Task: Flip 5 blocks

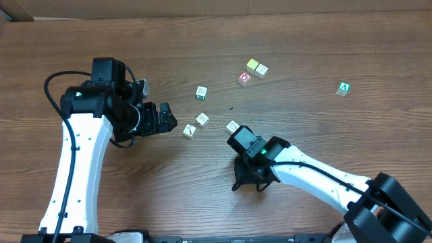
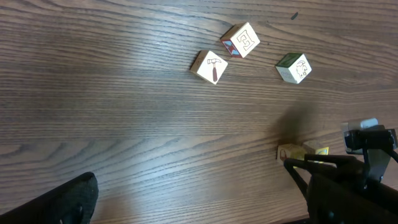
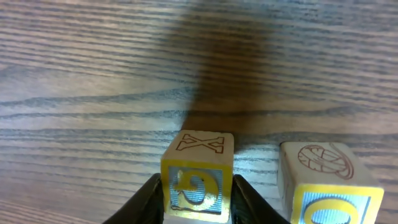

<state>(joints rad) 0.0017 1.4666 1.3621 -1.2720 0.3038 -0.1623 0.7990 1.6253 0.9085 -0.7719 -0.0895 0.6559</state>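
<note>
Right tool [image 3: 198,204] clamped on the X block [image 3: 198,163] — fingers [image 3: 148,198] flat against both its flanks, low centre of the right wrist view. Ball block [image 3: 323,177] stands just beside it at lower right, with a narrow gap between them. Left tool [image 1: 169,120] wide apart, empty, left of centre in the overhead view. On the desk [image 2: 93,93]: hammer block [image 2: 210,66] and letter block [image 2: 240,40], close together — top centre of the left wrist view.
</note>
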